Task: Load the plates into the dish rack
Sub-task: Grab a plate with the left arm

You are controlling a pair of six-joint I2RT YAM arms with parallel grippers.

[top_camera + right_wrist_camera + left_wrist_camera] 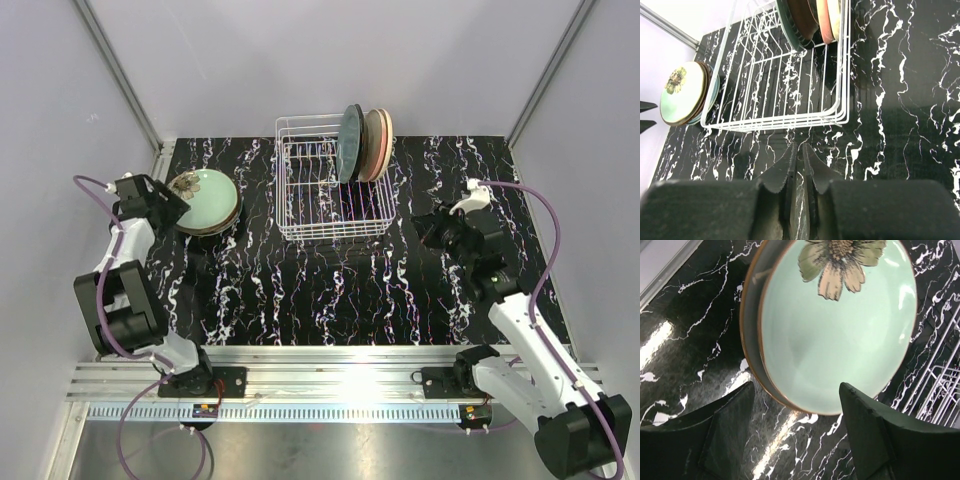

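A stack of plates (207,203) lies on the left of the table, a mint-green floral plate (840,325) on top with a brown-rimmed plate under it. My left gripper (172,203) is open at the stack's left edge, its fingertips (740,410) on either side of the top plate's near rim without touching it. The white wire dish rack (330,195) stands mid-table with at least four plates (364,143) upright at its right end: dark green, brown, orange and beige. My right gripper (428,228) is shut and empty, right of the rack; in the right wrist view it (800,149) points at the rack (780,80).
The black marbled tabletop (330,290) spreads between the rack and the arm bases. Grey walls and a metal frame post (120,70) close in the back and sides. The stack also shows at the far left of the right wrist view (685,92).
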